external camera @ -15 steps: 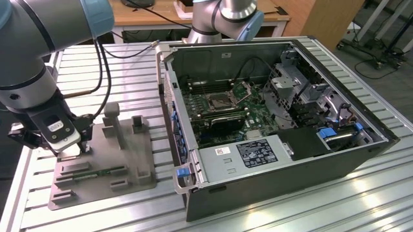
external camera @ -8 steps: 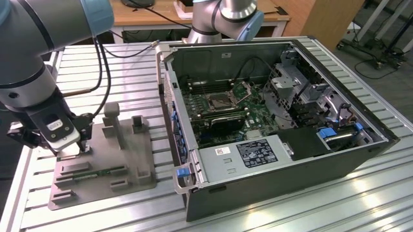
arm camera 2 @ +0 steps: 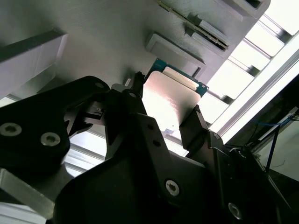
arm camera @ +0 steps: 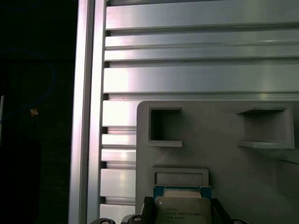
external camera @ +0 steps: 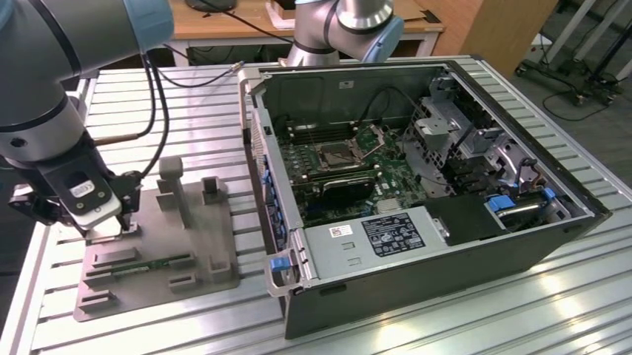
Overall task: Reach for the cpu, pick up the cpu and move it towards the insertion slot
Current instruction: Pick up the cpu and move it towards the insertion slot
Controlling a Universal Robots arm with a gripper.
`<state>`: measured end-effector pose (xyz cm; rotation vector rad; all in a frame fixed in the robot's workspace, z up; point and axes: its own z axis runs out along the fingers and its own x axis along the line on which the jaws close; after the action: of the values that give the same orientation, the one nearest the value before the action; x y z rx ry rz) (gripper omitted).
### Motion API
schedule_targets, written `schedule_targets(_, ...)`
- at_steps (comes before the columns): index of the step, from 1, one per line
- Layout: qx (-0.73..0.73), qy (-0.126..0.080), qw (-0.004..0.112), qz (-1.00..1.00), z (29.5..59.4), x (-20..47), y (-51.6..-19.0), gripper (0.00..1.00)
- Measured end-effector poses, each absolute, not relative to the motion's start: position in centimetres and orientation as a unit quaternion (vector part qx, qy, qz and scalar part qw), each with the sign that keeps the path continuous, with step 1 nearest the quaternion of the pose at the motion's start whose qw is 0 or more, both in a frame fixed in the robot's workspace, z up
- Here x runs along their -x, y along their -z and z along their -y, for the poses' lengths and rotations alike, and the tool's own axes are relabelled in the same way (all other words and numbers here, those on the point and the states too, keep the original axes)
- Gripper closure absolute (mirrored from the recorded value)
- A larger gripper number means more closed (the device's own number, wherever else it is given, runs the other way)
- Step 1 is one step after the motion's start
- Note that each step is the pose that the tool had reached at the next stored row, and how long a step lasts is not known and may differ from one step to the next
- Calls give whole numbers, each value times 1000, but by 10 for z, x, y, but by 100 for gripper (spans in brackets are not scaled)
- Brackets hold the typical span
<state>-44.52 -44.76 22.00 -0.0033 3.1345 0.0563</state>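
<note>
The cpu (arm camera 2: 169, 93) is a flat square chip with a silvery top and a blue-green rim. It lies between my two dark fingers, which press on its opposite edges. In the first wrist view the cpu (arm camera: 181, 209) sits just above the grey fixture (arm camera: 224, 140), beside a shallow recess. My gripper (external camera: 109, 224) is low over the grey fixture (external camera: 197, 255) at the exterior view's left, and it covers the chip there. The insertion slot (external camera: 338, 154) is a square socket with a metal frame on the green board inside the open computer case (external camera: 395, 244).
The grey fixture has upright posts (external camera: 176, 185) and holds a green memory stick (external camera: 148, 265). It rests on a ribbed aluminium table (external camera: 493, 325). A second arm's base (external camera: 341, 33) stands behind the case. Cables (external camera: 158, 96) hang near my arm.
</note>
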Motion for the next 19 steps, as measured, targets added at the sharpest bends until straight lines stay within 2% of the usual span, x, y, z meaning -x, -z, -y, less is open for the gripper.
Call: schedule_targets(19, 1, -18, 2, -1000, 448, 445, -230, 45)
